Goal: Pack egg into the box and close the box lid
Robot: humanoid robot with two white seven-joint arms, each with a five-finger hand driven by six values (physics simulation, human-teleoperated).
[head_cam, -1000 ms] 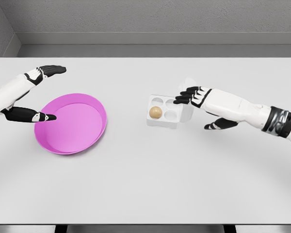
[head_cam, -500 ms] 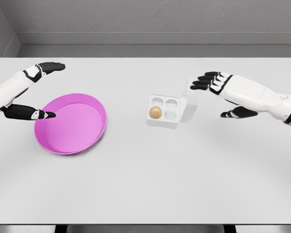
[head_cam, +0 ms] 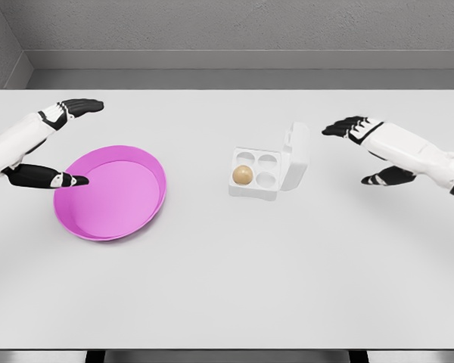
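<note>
White plastic is what the box point(head_cam: 261, 172) is made of, a small four-cup carton sitting a little right of the middle of the frame on the pale grey table point(head_cam: 227, 280). One tan egg point(head_cam: 242, 175) rests in its lower left cup, while the other three cups show only their white hollows. Its lid point(head_cam: 296, 156) is swung open and stands tilted off the right side of the tray, leaning away toward the right. At the right of the frame, the right hand point(head_cam: 367, 147) hovers beside that lid, near it but apart, with a clear strip of table between them; its black fingers point(head_cam: 339, 127) are stretched out flat toward the left and its thumb hangs lower down, released and grasping nothing. Over at the left of the frame lies a magenta bowl point(head_cam: 110, 192), shallow and wide, well apart from the box. Just beside the bowl's left rim, the left hand point(head_cam: 49, 144) is spread wide, its upper fingers point(head_cam: 79, 106) pointing right above the bowl and its thumb reaching over the near left edge of the rim; whether it touches the rim I cannot tell, and it too holds nothing
</note>
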